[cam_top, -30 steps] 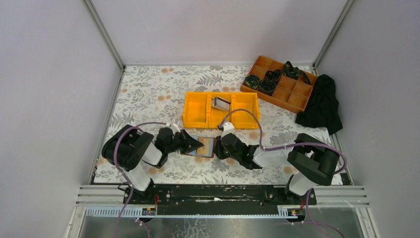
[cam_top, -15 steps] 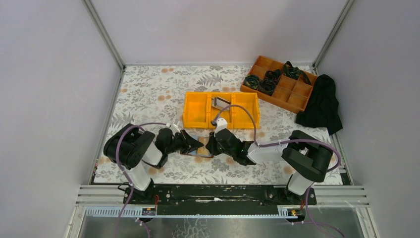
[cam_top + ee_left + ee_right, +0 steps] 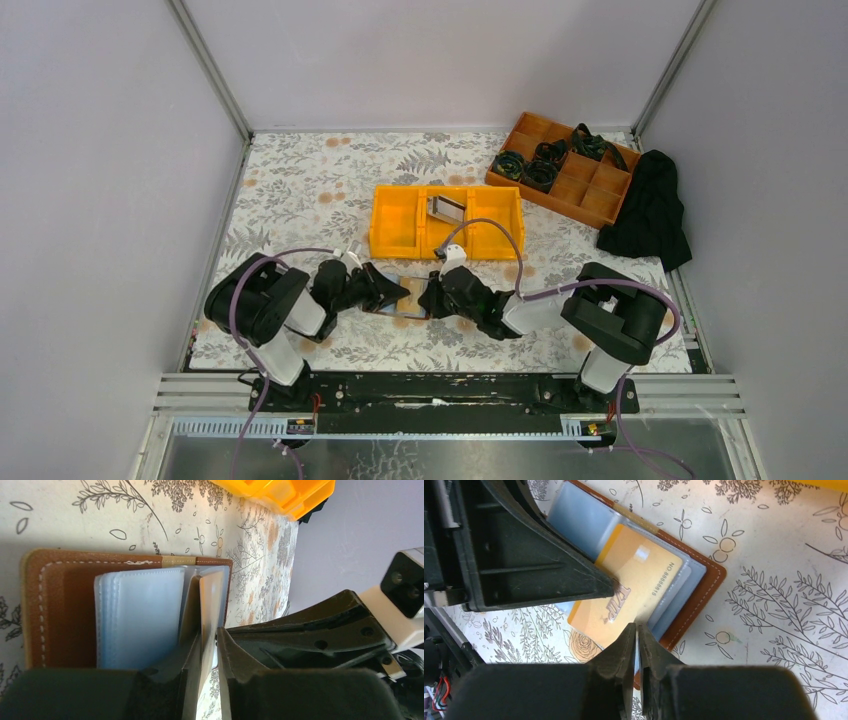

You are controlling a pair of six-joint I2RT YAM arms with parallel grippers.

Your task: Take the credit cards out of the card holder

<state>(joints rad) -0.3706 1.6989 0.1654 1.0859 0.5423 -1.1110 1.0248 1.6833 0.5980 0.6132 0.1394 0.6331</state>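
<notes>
A brown leather card holder (image 3: 406, 298) (image 3: 65, 605) lies open on the floral mat between my two grippers, its clear sleeves (image 3: 140, 615) fanned out. One sleeve carries a tan credit card (image 3: 634, 580) with printed numbers. My left gripper (image 3: 392, 292) (image 3: 209, 632) is partly open around that sleeve, which stands on edge between its jaws. From the right, my right gripper (image 3: 432, 297) (image 3: 636, 626) meets the card's near corner, with its jaws almost together on the thin edge of a clear sleeve. A silvery credit card (image 3: 447, 208) with a dark stripe leans in the yellow bin's middle compartment.
The yellow three-part bin (image 3: 395, 252) stands just behind the grippers. An orange-brown divided tray (image 3: 600, 205) with dark rolled items sits at the back right, and a black cloth (image 3: 650, 210) lies beside it. Grey walls close in the mat on three sides.
My right gripper has slid left onto the card holder's right side and closed a little. The left gripper has stayed in place on its sleeve.
</notes>
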